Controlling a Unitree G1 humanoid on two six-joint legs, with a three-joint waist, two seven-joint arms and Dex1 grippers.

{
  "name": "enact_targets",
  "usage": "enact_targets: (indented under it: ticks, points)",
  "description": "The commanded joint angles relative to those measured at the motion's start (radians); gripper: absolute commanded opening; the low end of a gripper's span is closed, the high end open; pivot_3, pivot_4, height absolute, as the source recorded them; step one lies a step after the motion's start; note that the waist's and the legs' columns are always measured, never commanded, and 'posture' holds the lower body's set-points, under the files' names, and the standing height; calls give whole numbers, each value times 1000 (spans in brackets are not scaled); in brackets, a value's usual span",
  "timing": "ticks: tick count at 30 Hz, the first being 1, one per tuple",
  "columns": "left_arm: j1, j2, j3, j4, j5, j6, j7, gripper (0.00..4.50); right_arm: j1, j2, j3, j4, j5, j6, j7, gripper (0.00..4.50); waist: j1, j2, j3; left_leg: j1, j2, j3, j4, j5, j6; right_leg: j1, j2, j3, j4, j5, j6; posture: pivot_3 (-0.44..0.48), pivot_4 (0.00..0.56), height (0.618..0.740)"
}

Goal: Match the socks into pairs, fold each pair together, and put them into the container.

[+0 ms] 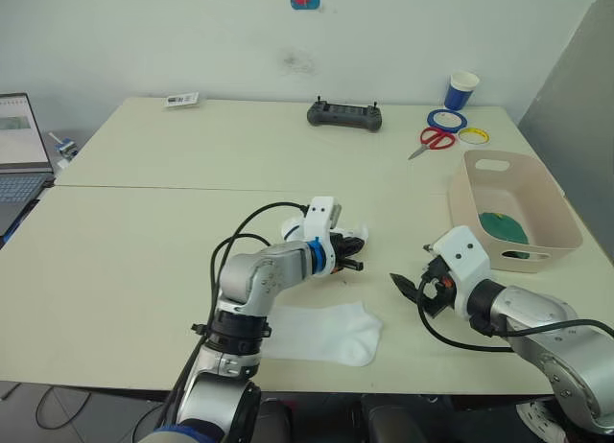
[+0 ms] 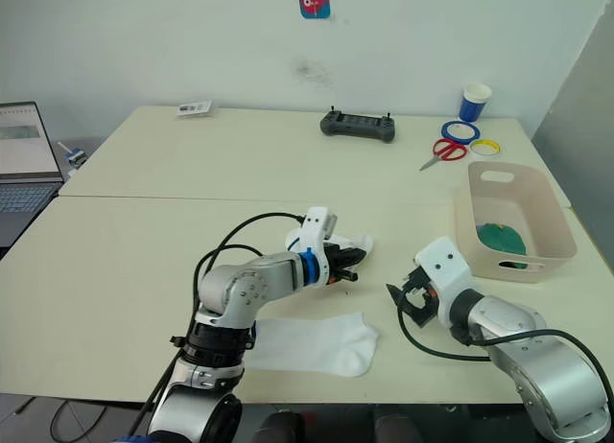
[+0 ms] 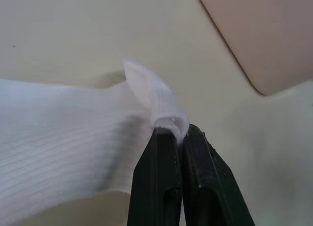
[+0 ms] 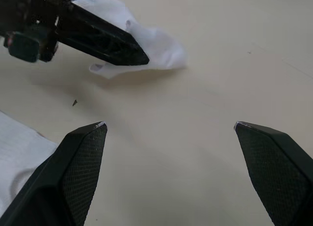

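White sock [image 1: 326, 332] lies flat on the table [image 1: 144, 232] at 6 o'clock; the container [image 1: 552, 213] at 3 o'clock holds a green sock [image 1: 506, 225].

Left wrist view: we record the left end effector [image 3: 178, 138] clamped on a second white sock [image 3: 73, 143].

Right wrist view: the right end effector [image 4: 168, 130] stands apart, holding nothing.

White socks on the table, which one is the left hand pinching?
The bunched white sock beyond the flat white sock, pinched in the left hand.

Bright, even light, soft shadows — close wrist views slightly blurred (near the jaws).
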Motion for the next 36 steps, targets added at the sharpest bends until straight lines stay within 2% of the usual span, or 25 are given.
enact_targets:
  ticks: [1, 4, 5, 9, 11, 13, 17, 21, 24, 25, 29, 36]
  points:
    - [-32, -25, -6, -15, 2, -41, -21, 1289, -4, -2, -30, -49, -2, 3, -12, 4500, 0, 0, 0, 0, 0, 0, 0, 0, 0, 0, 0, 0, 0, 0, 0, 0, 150, 740]
    - [-52, -7, 4, -30, -11, -48, -64, 2282, -7, 1, -34, -53, -2, 9, -16, 4500, 0, 0, 0, 0, 0, 0, 0, 0, 0, 0, 0, 0, 0, 0, 0, 0, 150, 740]
    - [-64, 28, 6, -51, -23, -44, -106, 2613, -7, 2, -34, -54, -2, 8, -18, 4500, 0, 0, 0, 0, 0, 0, 0, 0, 0, 0, 0, 0, 0, 0, 0, 0, 150, 740]
    - [-91, 207, -17, -109, -40, -83, -305, 3846, -12, 2, -28, -52, 0, -6, -16, 4500, -11, 0, 0, 0, 0, 0, 0, 0, 0, 0, 1, 0, 0, 0, 0, 0, 150, 740]
    - [-93, 353, -51, -96, 13, -230, -478, 4466, -19, 1, -20, -49, 2, -15, -10, 4500, -12, 0, 0, 1, 1, 0, -1, 0, 0, 0, 1, 0, 0, 0, 0, 0, 150, 740]
    - [-89, 474, -82, -46, 92, -423, -617, 4466, -27, 3, -11, -47, 5, -23, -5, 4500, -15, 1, 0, 1, 1, 0, -1, 0, 0, 0, 1, 0, 0, 0, 0, 0, 150, 740]
    - [-83, 623, -116, 142, 222, -848, -867, 4466, -51, 11, 9, -44, 16, -35, 10, 4500, -14, 1, 0, 0, 1, 1, -1, 0, 0, -1, 0, 1, -1, 0, 0, 0, 150, 740]
    - [-153, 692, -160, 430, 373, -1205, -986, 4466, -84, 21, 31, -55, 53, -41, 39, 4500, -11, 1, 0, 0, 1, 2, -1, 0, 0, -1, 0, 0, -1, 0, -1, 0, 150, 740]
    - [-214, 707, -201, 607, 461, -1410, -1052, 4466, -105, 30, 40, -79, 93, -47, 73, 4500, -6, 0, 0, -1, 1, 1, -1, 0, 0, -1, 0, 0, -1, 0, -1, 0, 150, 740]
    - [-235, 706, -213, 660, 487, -1457, -1062, 4466, -109, 30, 40, -88, 110, -46, 85, 4500, -4, 0, 0, -1, 1, 1, -1, 0, 0, -1, 0, 0, -2, 0, -1, 0, 150, 740]
    - [-324, 675, -249, 885, 618, -1643, -972, 4466, -113, 21, 37, -104, 143, -35, 102, 4500, 0, 0, 0, -2, 1, 1, -1, -1, 1, -1, 0, 0, -2, -1, -1, 0, 150, 740]
    - [-408, 597, -303, 1080, 784, -1811, -809, 4466, -102, 15, 36, -117, 162, -28, 87, 4500, 2, 0, 0, -2, 1, 1, 0, -1, 1, -1, 0, 0, -1, 0, -1, 0, 150, 740]
